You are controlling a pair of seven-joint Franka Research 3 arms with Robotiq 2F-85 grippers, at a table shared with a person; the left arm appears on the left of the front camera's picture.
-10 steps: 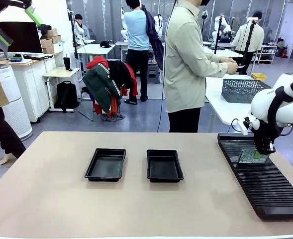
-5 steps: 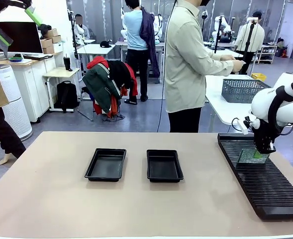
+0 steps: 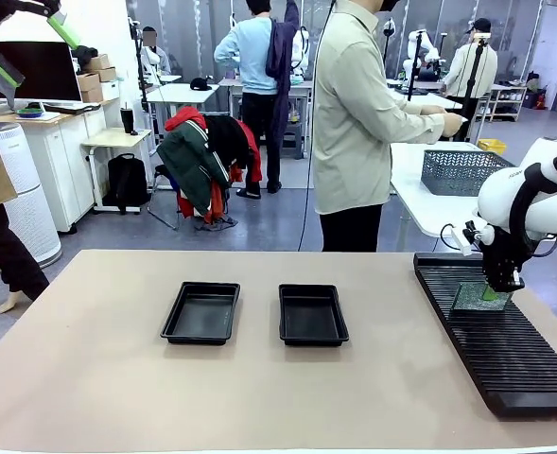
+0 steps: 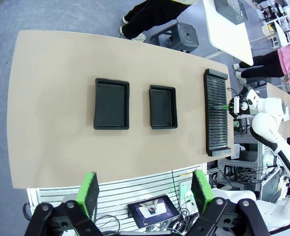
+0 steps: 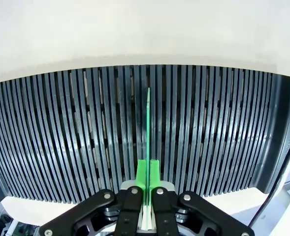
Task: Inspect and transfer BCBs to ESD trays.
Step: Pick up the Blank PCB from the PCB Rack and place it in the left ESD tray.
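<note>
One BCB (image 3: 471, 299) is pinched on edge by the right gripper (image 3: 491, 292), pads clamped on its upper edge; it's stood upright on the black slotted rack (image 3: 514, 359), toward the far end; the two ESD trays (image 3: 171, 326) are sat side by side mid-table, well apart from the rack; the left gripper (image 4: 146, 191) is held spread wide, high above the table (image 4: 51, 137).

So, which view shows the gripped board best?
The right wrist view: the right gripper is shut on the BCB, seen edge-on, with the rack behind. The front view shows its pale face; the left wrist view, a green speck.
</note>
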